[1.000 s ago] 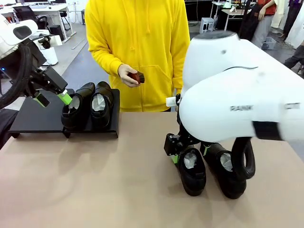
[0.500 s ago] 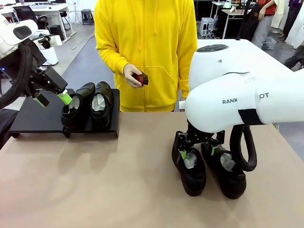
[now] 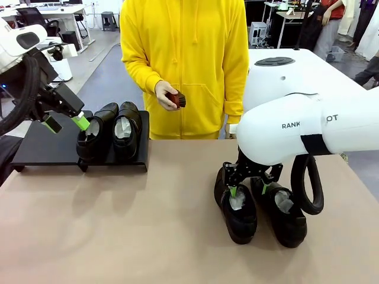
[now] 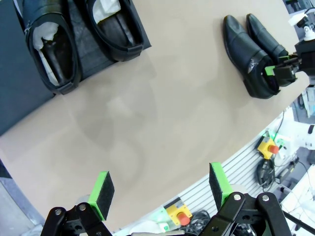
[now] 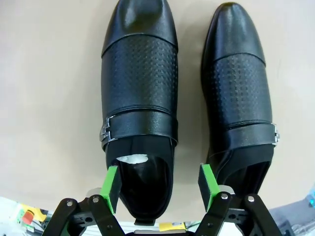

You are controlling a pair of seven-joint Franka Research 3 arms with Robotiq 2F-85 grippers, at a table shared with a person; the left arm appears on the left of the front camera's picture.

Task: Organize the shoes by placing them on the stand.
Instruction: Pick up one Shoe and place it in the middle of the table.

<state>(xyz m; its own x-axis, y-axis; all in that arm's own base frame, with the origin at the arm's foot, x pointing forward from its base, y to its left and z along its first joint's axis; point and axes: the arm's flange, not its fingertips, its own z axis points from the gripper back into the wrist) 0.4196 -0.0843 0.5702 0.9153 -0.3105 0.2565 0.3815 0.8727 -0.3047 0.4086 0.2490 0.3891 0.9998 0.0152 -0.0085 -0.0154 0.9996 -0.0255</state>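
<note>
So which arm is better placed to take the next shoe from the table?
Right. The right pincer hangs over the shoes on the table, jaws open either side of the heel of one shoe. The left pincer, open, sits over bare table, short of the stand and the shoes already there.

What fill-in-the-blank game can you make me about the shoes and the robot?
The stand has ____ shoes on it.
The right gripper reaches around the ____ end of a shoe on the table.
The left gripper hangs ____, holding nothing.
The person is dressed in ____.
Missing words: two; heel; open; yellow.
</note>
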